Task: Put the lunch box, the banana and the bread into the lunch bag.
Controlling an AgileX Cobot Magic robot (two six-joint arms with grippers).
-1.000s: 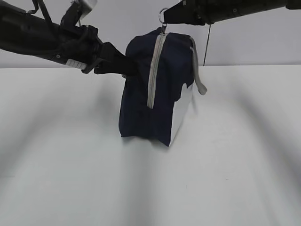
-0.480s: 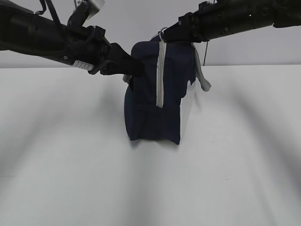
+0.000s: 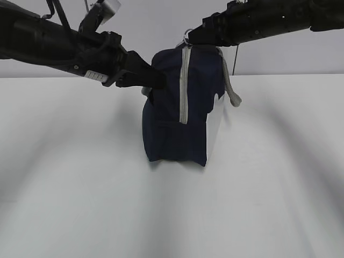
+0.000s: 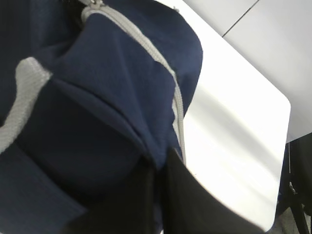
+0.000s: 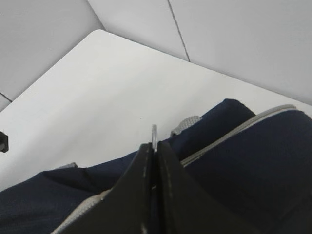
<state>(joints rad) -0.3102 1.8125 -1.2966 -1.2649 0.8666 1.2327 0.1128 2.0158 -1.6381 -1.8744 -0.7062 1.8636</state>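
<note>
Behind, plain grey wall meets white table point(image 3: 80, 188) (lunch bag point(image 3: 166, 134) upright).

No text can be read anywhere. A small white label point(image 3: 92, 75) sits on the left arm point(image 3: 48, 45) in the upper left of the exterior view, with dark marks on it too small to make out. The lunch bag point(image 3: 169, 118) carries no visible brand or lettering.

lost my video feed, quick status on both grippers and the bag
Left gripper shut on lunch bag fabric. Right gripper shut on ring pull. Zipper closed.
</note>
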